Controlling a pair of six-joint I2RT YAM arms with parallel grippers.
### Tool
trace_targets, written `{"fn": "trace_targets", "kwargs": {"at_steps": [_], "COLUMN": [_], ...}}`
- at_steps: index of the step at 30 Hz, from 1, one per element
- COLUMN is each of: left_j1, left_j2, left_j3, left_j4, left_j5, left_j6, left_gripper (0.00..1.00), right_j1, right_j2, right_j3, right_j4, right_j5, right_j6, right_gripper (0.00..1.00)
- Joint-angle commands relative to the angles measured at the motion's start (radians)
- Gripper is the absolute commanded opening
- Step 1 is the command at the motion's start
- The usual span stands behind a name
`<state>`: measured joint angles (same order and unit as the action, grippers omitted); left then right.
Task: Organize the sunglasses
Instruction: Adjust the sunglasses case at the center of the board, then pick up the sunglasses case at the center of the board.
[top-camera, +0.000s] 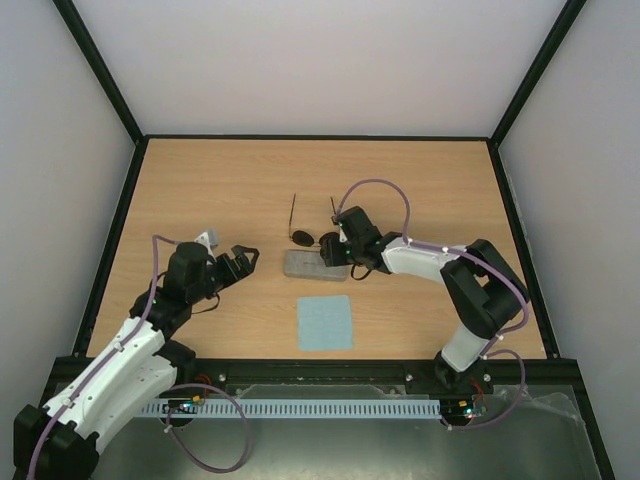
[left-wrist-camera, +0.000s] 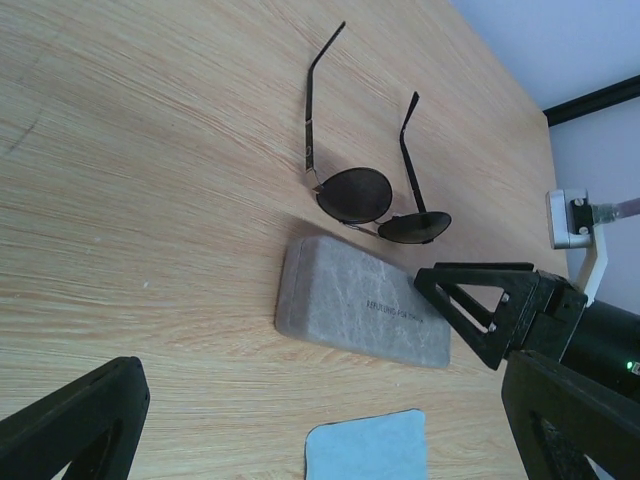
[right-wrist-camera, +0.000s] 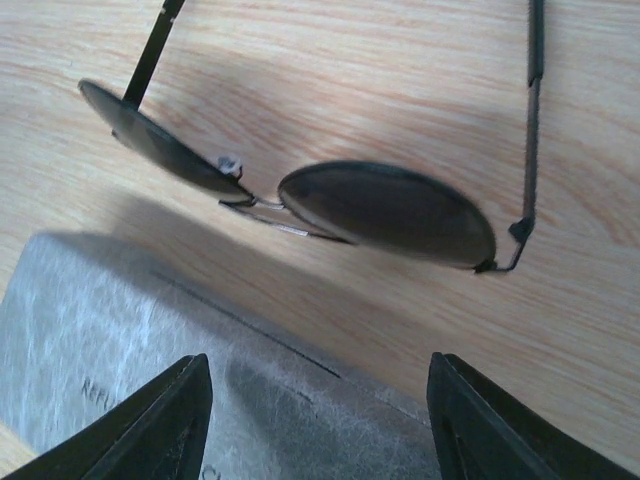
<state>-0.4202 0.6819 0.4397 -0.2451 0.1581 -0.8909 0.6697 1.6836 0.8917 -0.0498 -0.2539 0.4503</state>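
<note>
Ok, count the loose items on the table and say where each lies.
3. The sunglasses lie farthest back; the closed grey case lies just in front of them; the blue cloth lies nearest the front, apart from the case. Nothing seems hidden.

One pair of sunglasses (left-wrist-camera: 355, 193), one case (left-wrist-camera: 360, 315), one cloth (left-wrist-camera: 365, 445).
</note>
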Motion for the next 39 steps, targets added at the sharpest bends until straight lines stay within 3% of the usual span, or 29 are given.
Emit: {"fn": "trace_targets", "kwargs": {"at_steps": [1, 8, 16, 26, 33, 39], "left_j1": [-0.021, -0.032, -0.035, -0.036, -0.037, -0.037], "left_j2": [0.008, 0.011, 0.012, 0.020, 0.049, 0.060], "left_j3": [-0.014, -0.024, -0.021, 0.010, 0.057, 0.064], "left_j4": [0.032, 0.029, 0.019, -0.028, -0.084, -0.086], "left_j5": [-0.024, -0.034, -0.040, -0.066, -0.102, -0.106], "left_j6": [-0.008, -0.013, -0.014, 0.005, 0.023, 0.023], "left_gripper": [0.99, 1.00, 1.00, 1.00, 1.00, 0.99], "right_j1": [0.044, 0.145, 0.163, 0.191, 0.241, 0.264], "right_j2": [-0.030, -0.087, -0.083, 0.002, 0.091, 0.150], "right_j3": [-0.047, -0.079, -0.028, 0.141, 0.245, 0.286], "right_j4": [-0.056, -0.116, -0.197, -0.289, -0.372, -0.424], "right_j5": [0.002, 0.049, 0.086, 0.152, 0.237, 0.329], "right_j6": [-0.016, -0.027, -0.080, -0.105, -0.119, -0.123], "right_gripper": [0.61, 0.65, 0.71, 0.89, 0.91, 0.87]}}
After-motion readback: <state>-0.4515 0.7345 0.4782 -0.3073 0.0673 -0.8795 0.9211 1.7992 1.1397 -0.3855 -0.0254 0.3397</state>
